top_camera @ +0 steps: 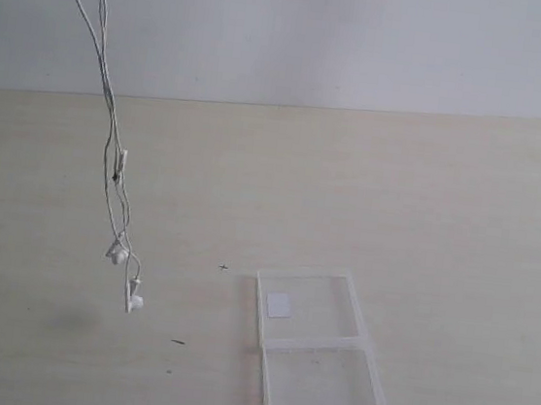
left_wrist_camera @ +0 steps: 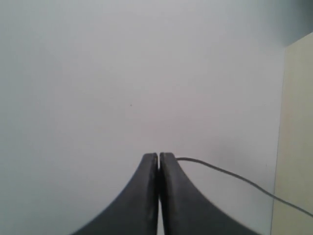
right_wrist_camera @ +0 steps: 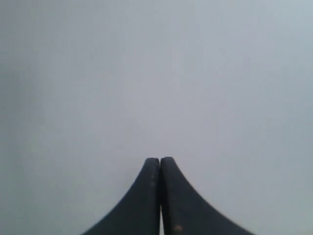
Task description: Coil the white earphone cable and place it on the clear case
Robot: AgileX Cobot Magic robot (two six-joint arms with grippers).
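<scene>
While the white cable point(top_camera: 112, 136) hangs at the left, earbuds point(top_camera: 125, 274) dangling clear of the table point(top_camera: 462, 234), your left gripper point(left_wrist_camera: 159, 156) is pinched closed on it. Coiling looks not yet begun. The clear case point(top_camera: 317, 354) lies flat, near and to the right. Your right gripper point(right_wrist_camera: 160, 160) is closed, empty; next it should open and catch the hanging strand.

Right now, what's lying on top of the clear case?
Only a white sticker on one half. The white earphone cable dangles left of the clear case, not touching it. The cable's upper part is out of the exterior view.
</scene>
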